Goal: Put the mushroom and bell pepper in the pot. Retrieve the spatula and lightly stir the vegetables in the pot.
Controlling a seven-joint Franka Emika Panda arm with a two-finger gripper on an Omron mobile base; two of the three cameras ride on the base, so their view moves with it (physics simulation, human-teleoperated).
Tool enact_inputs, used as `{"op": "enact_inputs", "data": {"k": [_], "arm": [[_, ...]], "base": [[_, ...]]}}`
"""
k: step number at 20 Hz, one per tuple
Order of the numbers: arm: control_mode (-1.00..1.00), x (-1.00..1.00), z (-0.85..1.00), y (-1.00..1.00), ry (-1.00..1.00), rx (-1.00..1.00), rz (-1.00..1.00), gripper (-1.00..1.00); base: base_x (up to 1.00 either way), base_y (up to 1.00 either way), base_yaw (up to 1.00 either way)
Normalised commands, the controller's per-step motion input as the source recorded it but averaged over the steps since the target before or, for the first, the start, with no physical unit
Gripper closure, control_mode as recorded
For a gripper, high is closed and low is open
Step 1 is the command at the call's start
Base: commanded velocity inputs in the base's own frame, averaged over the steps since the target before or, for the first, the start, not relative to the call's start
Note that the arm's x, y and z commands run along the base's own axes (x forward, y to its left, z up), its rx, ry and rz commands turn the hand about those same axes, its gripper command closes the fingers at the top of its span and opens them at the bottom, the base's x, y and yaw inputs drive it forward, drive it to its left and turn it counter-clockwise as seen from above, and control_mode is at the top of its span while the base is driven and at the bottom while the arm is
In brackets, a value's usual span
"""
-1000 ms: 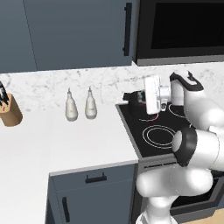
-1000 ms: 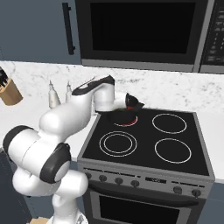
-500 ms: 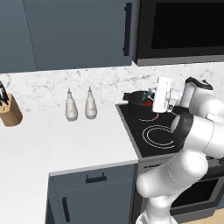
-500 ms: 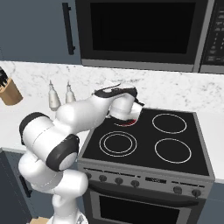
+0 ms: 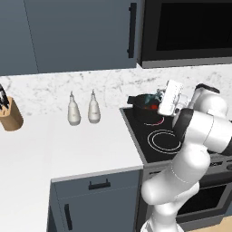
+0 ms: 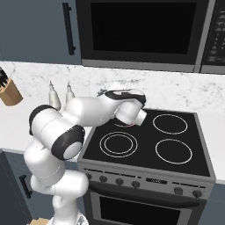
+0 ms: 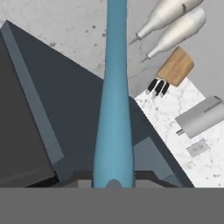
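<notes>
Left base view: arm rises from lower right of frame and bends over the stove, right of centre. The gripper sits at the pot on the back-left burner, upper right of centre. Its white hand block covers the pot's right side. A bit of red shows at the pot's rim, likely the pepper; too small to be sure. Mushroom not made out.

Hand view: the spatula runs straight up the middle of the frame, from the bottom edge to the top edge, light blue, wider low and narrowing toward the top. Its lower end sits between the jaws, which are drawn in narrow and clamped on it. Which end is blade I cannot tell.

Right base view: arm comes from lower left and reaches to mid-frame; the wrist hides most of the pot, with only a dark sliver showing above the forearm at the stove's back-left corner. Three other burners are bare.

Surroundings: two pale bottles stand side by side on the white counter, left of the stove, near the marble backsplash. A knife block is at the far left edge of the left base view. In the hand view, bottles and knife block appear at upper right. A dark microwave hangs above the stove, top of frame.
</notes>
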Motion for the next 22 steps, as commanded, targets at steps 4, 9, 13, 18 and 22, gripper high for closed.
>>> {"op": "enact_inputs", "data": {"k": [4,9,13,18,22], "arm": [[-1.00,0.04,0.00,-0.13,0.12,0.03,0.00,1.00],[-1.00,0.02,0.00,-0.15,0.19,0.00,-0.02,1.00],[-1.00,0.09,0.00,-0.12,0.17,0.01,-0.01,1.00],[-1.00,0.26,0.00,-0.01,0.15,0.07,0.00,1.00],[-1.00,0.44,0.00,0.00,0.19,0.00,0.00,1.00]], "base": [[0.00,0.00,0.00],[0.00,0.00,0.00],[0.00,0.00,0.00],[0.00,0.00,0.00],[0.00,0.00,0.00]]}}
